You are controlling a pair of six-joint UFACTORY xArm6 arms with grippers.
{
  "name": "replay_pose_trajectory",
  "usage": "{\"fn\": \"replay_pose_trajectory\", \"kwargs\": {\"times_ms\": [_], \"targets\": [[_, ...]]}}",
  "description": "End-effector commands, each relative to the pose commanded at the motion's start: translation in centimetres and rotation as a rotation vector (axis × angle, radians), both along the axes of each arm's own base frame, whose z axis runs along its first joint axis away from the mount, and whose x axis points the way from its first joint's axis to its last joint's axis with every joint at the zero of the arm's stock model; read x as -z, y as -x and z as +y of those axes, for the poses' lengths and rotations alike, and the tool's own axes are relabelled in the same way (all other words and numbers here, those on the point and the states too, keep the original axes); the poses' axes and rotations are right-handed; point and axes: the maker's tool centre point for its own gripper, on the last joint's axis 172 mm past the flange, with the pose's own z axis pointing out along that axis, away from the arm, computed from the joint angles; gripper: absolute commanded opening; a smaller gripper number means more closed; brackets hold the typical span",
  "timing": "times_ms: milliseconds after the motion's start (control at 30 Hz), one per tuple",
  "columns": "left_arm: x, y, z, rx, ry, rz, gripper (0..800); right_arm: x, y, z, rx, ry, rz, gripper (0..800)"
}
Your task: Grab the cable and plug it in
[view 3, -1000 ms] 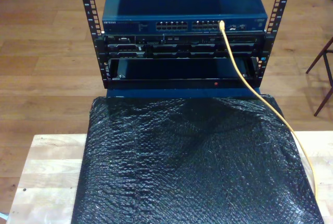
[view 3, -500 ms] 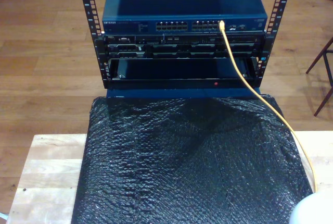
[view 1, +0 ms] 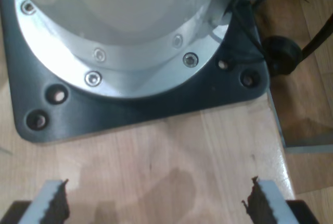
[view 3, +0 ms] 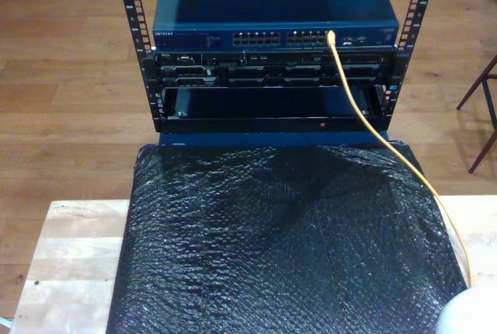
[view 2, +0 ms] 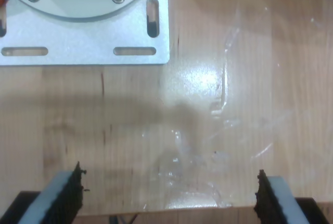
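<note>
Cable (view 3: 365, 120) runs yellow-orange from a port on the blue switch (view 3: 276, 8) in the rack, down across the black bubble wrap (view 3: 287, 248) toward the exterior view's lower right. My first hand (view 1: 156, 206) hangs with jaws wide apart over bare bench (view 1: 171, 166) before a dark base plate (view 1: 156, 104). My second hand (view 2: 169, 195) also stands apart and empty, a silver mounting plate (view 2: 83, 44) ahead of it.

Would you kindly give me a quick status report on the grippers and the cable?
My first gripper open over bare wood. My second gripper open, empty. Cable already plugged into the blue switch. Nothing obstructing.
</note>
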Motion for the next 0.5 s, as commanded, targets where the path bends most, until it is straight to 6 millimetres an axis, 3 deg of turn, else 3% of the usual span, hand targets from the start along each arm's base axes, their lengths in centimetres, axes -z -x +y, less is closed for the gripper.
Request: {"fn": "replay_pose_trajectory", "kwargs": {"times_ms": [500], "targets": [[0.0,0.0,0.0,0.0,0.0,0.0,800,0.18,0.07,0.0,0.001,0.002,0.002,798]]}}
